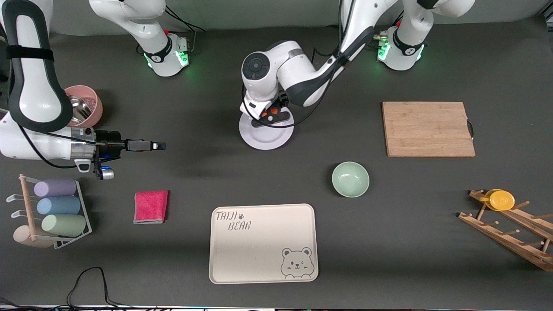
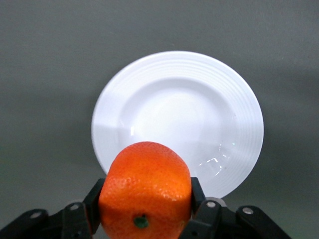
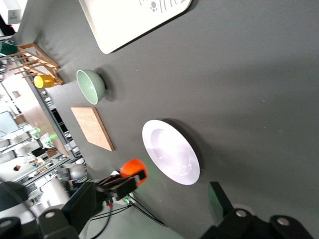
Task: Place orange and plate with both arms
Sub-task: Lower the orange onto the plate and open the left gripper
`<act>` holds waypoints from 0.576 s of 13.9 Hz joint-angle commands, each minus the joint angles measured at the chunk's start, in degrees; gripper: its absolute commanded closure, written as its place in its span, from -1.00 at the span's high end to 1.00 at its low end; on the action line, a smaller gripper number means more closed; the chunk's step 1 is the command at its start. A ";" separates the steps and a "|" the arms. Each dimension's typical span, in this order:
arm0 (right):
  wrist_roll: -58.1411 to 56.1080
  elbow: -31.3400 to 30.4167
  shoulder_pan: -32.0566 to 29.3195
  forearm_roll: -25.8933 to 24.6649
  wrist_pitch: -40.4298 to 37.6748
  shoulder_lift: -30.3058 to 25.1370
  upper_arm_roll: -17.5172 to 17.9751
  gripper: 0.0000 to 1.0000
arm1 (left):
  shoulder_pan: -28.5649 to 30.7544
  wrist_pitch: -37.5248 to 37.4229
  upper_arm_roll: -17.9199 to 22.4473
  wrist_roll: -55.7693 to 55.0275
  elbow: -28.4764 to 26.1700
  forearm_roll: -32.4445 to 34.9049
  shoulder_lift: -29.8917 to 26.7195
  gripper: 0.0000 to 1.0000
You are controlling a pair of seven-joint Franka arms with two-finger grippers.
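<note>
Orange held over the plate – dark grey table, two arms in view.

Nearest the camera edge lies the cream bear tray (image 1: 263,243), with a pink cloth (image 1: 150,207) and cup rack (image 1: 47,214) toward the right arm's end and a wooden peg rack (image 1: 514,231) at the left arm's end. Farther in sit the green bowl (image 1: 350,179) and cutting board (image 1: 427,128). The left gripper (image 2: 144,209) hangs over the plate (image 2: 199,104), clamped on the orange (image 2: 145,191) – the plate lies mid-table toward the bases' edge. The right gripper (image 1: 157,146) waits above bare table with its fingers wide apart, by a pink bowl (image 1: 88,103).
</note>
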 commanded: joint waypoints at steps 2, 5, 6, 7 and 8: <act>-6.73 -6.53 2.29 5.57 4.68 -2.41 -0.43 1.00 | -1.74 4.95 1.22 -2.92 1.36 4.56 4.41 -1.00; -13.50 -10.05 2.65 7.52 8.27 -1.80 -0.25 1.00 | -1.74 7.06 1.22 -3.37 1.36 6.25 6.35 -1.00; -15.26 -11.54 4.04 9.88 9.51 -1.79 -0.34 1.00 | -1.74 7.07 1.22 -3.63 1.36 6.17 6.35 -0.90; -16.50 -12.17 5.45 11.64 10.56 -1.79 -0.43 1.00 | -1.57 7.16 1.22 -4.59 1.36 6.16 6.44 0.32; -16.60 -12.52 5.81 11.92 11.62 -1.71 -0.34 1.00 | -1.65 7.07 1.48 -5.47 1.36 6.25 6.35 0.99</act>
